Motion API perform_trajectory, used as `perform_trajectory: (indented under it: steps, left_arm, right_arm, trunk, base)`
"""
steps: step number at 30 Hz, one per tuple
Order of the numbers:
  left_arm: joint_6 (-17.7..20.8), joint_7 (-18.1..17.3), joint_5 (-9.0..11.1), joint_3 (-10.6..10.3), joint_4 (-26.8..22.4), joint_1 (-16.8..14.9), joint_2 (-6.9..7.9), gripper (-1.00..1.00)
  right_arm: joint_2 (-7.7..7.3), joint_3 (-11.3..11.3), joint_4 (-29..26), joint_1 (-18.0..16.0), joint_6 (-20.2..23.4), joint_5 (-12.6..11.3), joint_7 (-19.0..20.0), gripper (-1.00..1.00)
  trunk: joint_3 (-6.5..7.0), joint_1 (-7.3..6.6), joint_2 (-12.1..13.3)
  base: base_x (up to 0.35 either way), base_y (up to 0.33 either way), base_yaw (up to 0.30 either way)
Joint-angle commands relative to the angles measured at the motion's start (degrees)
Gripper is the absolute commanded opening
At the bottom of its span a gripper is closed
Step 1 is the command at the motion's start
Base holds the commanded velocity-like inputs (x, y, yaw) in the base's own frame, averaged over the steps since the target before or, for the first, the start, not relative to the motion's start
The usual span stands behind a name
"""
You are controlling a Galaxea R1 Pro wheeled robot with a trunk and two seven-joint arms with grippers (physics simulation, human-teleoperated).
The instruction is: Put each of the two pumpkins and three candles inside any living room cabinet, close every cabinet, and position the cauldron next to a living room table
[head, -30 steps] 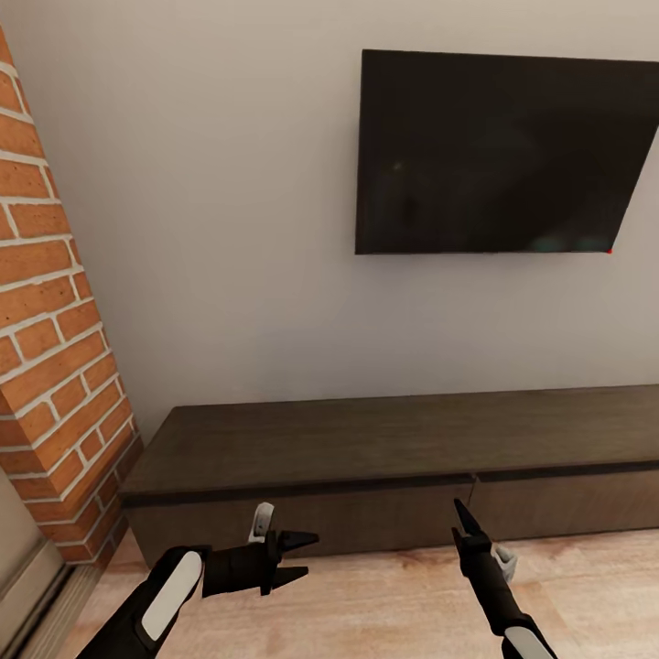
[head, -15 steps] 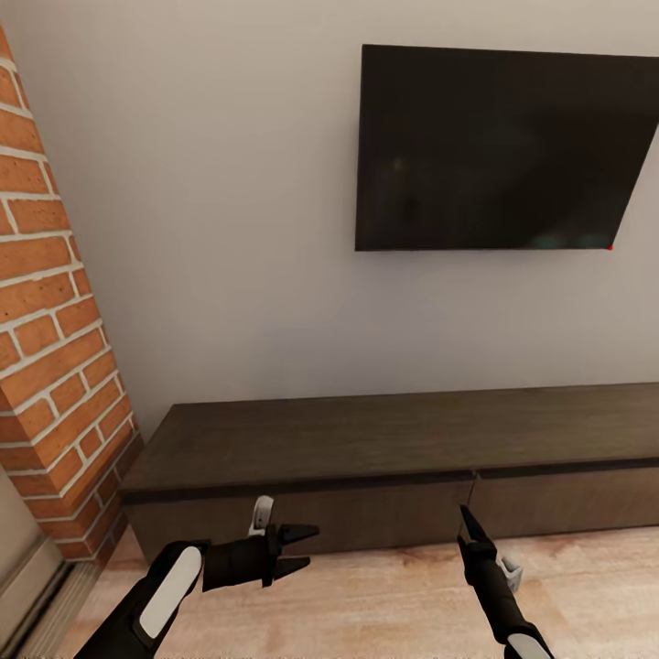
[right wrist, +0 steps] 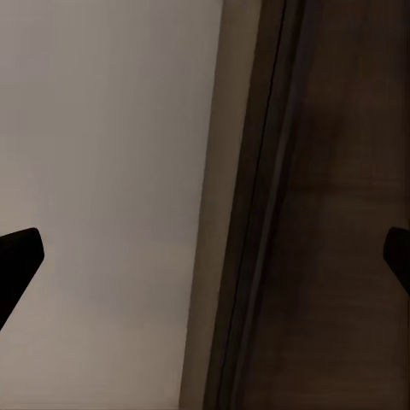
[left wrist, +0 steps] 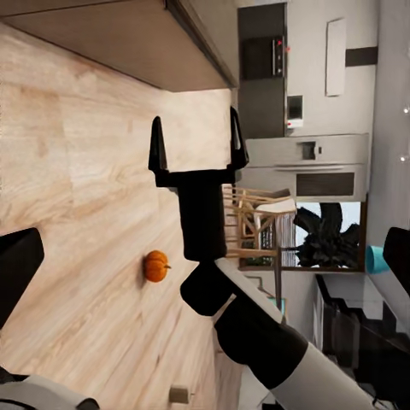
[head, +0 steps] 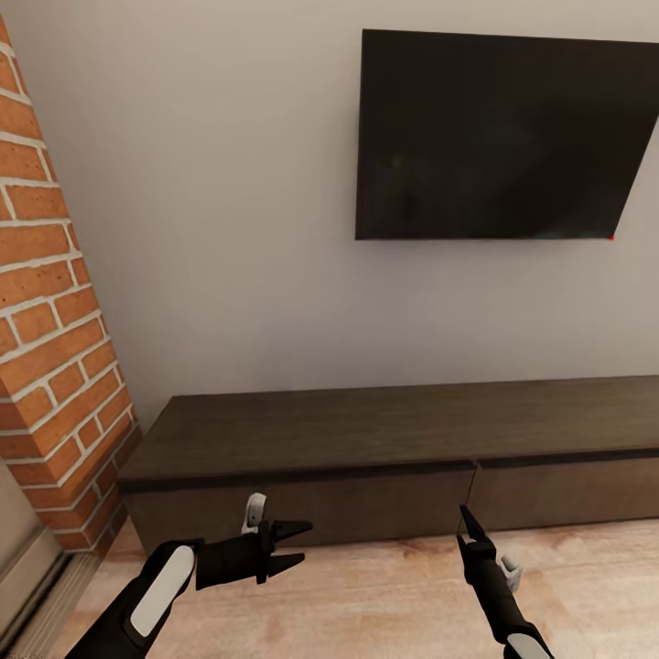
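The long, low dark brown cabinet (head: 302,435) stands against the wall with its drawer fronts shut. My left gripper (head: 291,542) hovers open in front of its left drawer, holding nothing. My right gripper (head: 469,524) points at the seam between two drawer fronts, open and empty. In the left wrist view, one orange pumpkin (left wrist: 155,266) lies on the wooden floor behind my right gripper (left wrist: 196,147), and a small beige candle-like stub (left wrist: 178,394) lies further off. The right wrist view looks at the cabinet (right wrist: 342,213) up close, with my right gripper (right wrist: 211,239) spread wide.
A black TV (head: 499,137) hangs on the grey wall above the cabinet. A brick column (head: 50,339) rises at the left. Wooden floor (head: 384,595) runs in front of the cabinet. Far off, the left wrist view shows chairs (left wrist: 252,222) and grey kitchen units (left wrist: 316,166).
The whole head view has shifted, with TV and cabinet sliding a little upward in the picture: the camera moved. Both grippers stay open and roughly where they were.
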Motion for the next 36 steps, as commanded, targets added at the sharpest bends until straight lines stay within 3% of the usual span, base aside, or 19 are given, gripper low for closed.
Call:
perform_trajectory:
  steps: [1,11,28,36]
  left_arm:
    - [0.2,-0.2,0.1,-0.1,0.0,0.0,0.05,1.0]
    - [0.2,-0.2,0.1,-0.2,-0.1,0.0,0.12,1.0]
    - [0.2,-0.2,0.8,-0.2,-0.1,0.0,0.13,1.0]
    - [0.2,-0.2,0.8,-0.3,-0.1,0.0,0.14,1.0]
  right_arm:
    - [0.02,0.0,0.0,0.0,0.5,-0.6,0.2,1.0]
    - [0.04,0.0,0.0,0.0,0.3,-0.5,0.2,1.0]
    - [0.04,0.1,0.1,0.0,0.3,-0.3,0.1,1.0]
    - [0.04,0.1,0.1,0.0,0.3,-0.3,0.1,1.0]
  trunk:
    - [-0.24,0.21,-0.4]
    - [-2.04,2.37,-4.4]
    - [-5.81,2.81,-4.6]
    - [-5.81,2.81,-4.6]
  base:
    - [0.0,0.0,0.0]
    - [0.0,0.0,0.0]
    - [0.0,0.0,0.0]
    - [0.012,0.0,0.0]
